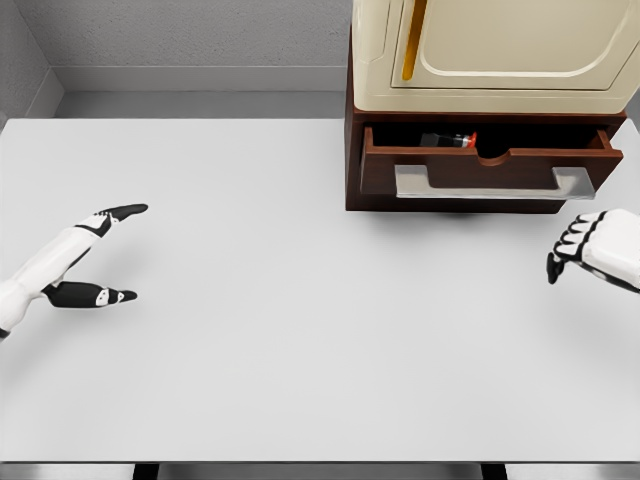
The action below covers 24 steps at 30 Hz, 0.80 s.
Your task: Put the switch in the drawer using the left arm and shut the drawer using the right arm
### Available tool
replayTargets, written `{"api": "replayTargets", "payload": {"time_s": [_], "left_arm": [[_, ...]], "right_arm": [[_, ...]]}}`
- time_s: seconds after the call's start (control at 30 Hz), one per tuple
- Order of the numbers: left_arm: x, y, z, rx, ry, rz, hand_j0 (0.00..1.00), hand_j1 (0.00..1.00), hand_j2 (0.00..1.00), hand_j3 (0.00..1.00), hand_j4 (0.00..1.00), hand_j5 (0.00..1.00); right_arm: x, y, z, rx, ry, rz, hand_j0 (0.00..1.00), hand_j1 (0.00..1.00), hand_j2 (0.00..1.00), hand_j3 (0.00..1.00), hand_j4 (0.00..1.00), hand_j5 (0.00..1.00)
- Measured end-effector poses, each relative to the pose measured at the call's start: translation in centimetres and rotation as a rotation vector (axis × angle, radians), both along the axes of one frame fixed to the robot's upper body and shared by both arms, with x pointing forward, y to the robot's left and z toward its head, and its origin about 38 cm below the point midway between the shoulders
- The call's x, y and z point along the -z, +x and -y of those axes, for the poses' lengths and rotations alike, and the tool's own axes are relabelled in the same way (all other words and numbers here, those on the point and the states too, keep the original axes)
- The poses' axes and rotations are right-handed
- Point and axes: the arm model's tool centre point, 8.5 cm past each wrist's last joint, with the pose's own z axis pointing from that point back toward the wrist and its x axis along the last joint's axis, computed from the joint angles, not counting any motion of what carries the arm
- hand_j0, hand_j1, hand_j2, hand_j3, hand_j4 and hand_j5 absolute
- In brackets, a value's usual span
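A dark brown drawer (480, 170) with a silver handle (490, 182) stands pulled out under a cream cabinet at the back right. Inside it lies the switch (448, 140), a dark object with a red end, mostly hidden by the drawer front. My left hand (105, 255) rests at the far left of the white table, fingers stretched out and thumb apart, holding nothing. My right hand (585, 245) hovers at the right edge, just below and right of the drawer handle, its fingers bent downward and apart from the handle, holding nothing.
The cream cabinet (500, 50) with a yellow strip sits on the brown drawer unit. The white table (300, 330) spreads between the two hands. A grey wall runs behind it.
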Motion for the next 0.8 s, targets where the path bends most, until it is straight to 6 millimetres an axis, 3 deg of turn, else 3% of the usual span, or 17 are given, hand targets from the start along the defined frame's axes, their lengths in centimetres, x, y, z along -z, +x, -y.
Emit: {"api": "replayTargets", "payload": {"time_s": [0.53,0.8], "left_arm": [[0.0,-0.1,-0.2,-0.008,-0.003,0.001,1.00,1.00,1.00,1.00,1.00,1.00],[0.1,-0.1,0.0,-0.010,-0.012,0.002,1.00,1.00,1.00,1.00,1.00,1.00]], "right_arm": [[-0.4,1.3,-2.0,-0.001,0.139,0.081,0.28,0.28,0.28,0.28,0.28,0.28],[0.5,1.1,-2.5,-0.006,0.150,0.068,0.29,0.29,0.29,0.29,0.29,0.29]]}}
